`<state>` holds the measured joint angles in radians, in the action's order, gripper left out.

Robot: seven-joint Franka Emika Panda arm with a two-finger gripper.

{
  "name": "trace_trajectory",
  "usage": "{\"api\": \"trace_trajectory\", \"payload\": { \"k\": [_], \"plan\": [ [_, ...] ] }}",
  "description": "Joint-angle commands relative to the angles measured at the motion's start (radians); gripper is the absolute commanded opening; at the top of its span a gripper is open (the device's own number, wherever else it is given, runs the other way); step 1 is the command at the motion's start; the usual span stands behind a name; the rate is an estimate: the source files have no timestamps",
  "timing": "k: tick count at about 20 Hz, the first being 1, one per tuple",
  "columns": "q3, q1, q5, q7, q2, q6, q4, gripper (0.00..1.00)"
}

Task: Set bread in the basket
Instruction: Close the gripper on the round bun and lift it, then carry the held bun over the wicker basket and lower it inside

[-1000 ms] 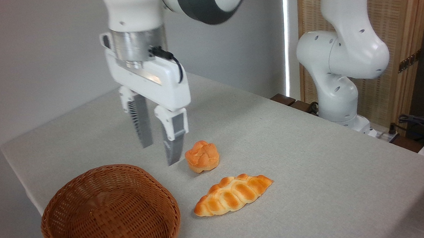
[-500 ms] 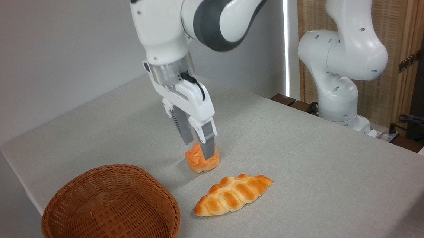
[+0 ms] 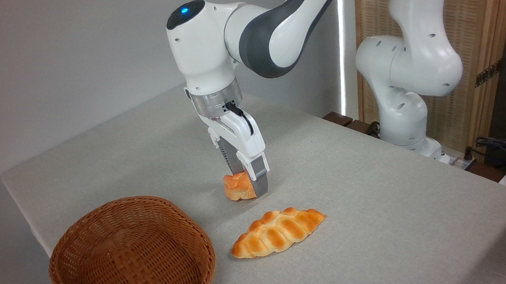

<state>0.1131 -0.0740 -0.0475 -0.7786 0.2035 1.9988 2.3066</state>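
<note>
- Since the earlier frames the pincer (image 3: 248, 187) has come down from above the basket's far side and now sits lower around the bun (image 3: 237, 187).
- Its fingers (image 3: 260, 180) are open around the bun, one in front and one behind, not yet gripping it.
- The bun is not squeezed and is at worktop (image 3: 373, 205) level; it is not lifted off.
- The basket (image 3: 131, 253) stands at the near left, apart from the bun, with nothing in it.
- The braided loaf (image 3: 277, 231) lies flat near the bun, toward the camera, untouched.
</note>
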Motion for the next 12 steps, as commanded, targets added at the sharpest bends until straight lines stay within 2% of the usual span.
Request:
{"api": "trace_trajectory", "payload": {
  "k": [1,8,10,12],
  "plan": [
    [-0.009,-0.006,-0.008,-0.022,0.005,0.02,0.03,0.27],
    [-0.009,-0.006,-0.009,-0.019,-0.003,0.02,0.03,0.24],
    [-0.009,-0.006,-0.011,-0.018,-0.001,0.015,0.025,0.18],
    [-0.009,-0.006,-0.012,-0.011,0.0,-0.003,-0.008,0.16]
  ]
}}
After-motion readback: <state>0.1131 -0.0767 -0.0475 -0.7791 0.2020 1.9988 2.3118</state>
